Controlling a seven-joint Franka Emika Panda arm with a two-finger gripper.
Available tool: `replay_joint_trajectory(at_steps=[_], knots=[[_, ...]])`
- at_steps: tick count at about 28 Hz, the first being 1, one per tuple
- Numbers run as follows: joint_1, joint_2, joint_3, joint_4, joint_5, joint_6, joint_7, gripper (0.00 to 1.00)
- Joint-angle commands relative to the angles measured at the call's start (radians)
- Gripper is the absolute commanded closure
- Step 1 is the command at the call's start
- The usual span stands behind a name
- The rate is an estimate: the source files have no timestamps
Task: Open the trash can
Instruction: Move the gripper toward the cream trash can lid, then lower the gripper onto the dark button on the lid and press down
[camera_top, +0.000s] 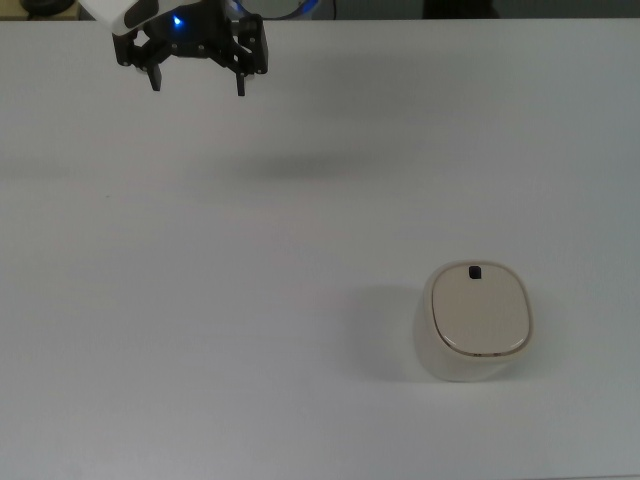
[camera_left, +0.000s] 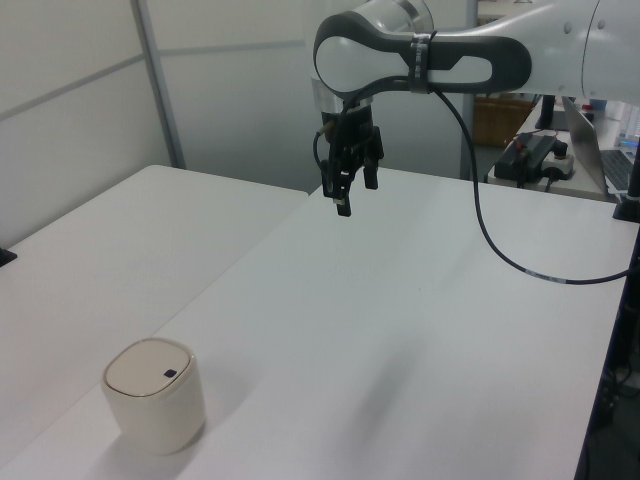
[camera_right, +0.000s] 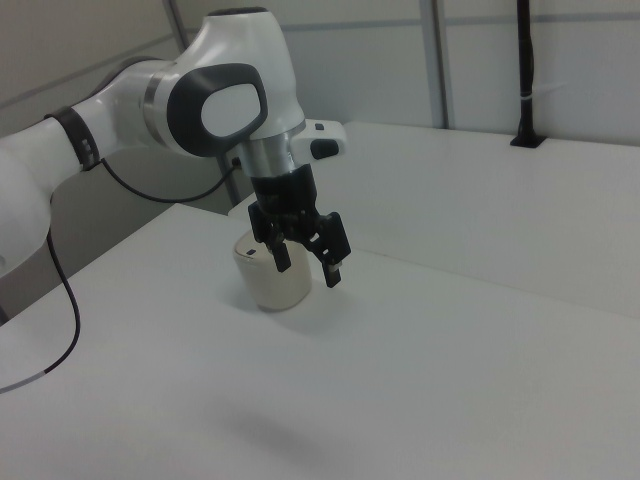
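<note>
the trash can (camera_top: 478, 322) sits lid shut near the surface (camera_top: 250, 300) edge at the top view's bottom; the gripper (camera_top: 197, 82) hangs well apart, jaws spread, apparently empty.

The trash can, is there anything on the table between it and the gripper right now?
Nothing visible. The gripper hangs open above bare white table, and the trash can stands apart from it with its lid shut. No other object lies between them in any view.
</note>
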Motion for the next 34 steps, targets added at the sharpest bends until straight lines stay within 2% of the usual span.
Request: replay_joint_trajectory(at_steps=[1,12,16,17,18,19,23,24,25,27,34], knots=[[0.006,-0.009,-0.002,-0.012,-0.016,-0.008,-0.008,0.0],[0.005,0.006,0.001,-0.004,-0.009,0.003,-0.03,0.0],[0.014,0.014,0.015,-0.004,0.007,0.067,-0.016,0.0],[0.018,0.016,0.021,-0.004,0.007,0.085,-0.016,0.03],[0.02,0.019,0.028,-0.006,0.008,0.099,-0.016,0.17],[0.025,0.025,0.048,-0.006,0.014,0.114,-0.016,0.46],[0.025,0.025,0.075,-0.004,0.063,0.119,-0.016,0.97],[0.025,0.026,0.075,-0.004,0.086,0.124,-0.018,1.0],[0.025,0.028,0.085,-0.004,0.137,0.162,-0.018,1.0],[0.026,0.029,0.107,-0.004,0.166,0.22,-0.016,1.0],[0.026,0.071,0.193,-0.004,0.176,0.338,-0.015,1.0]])
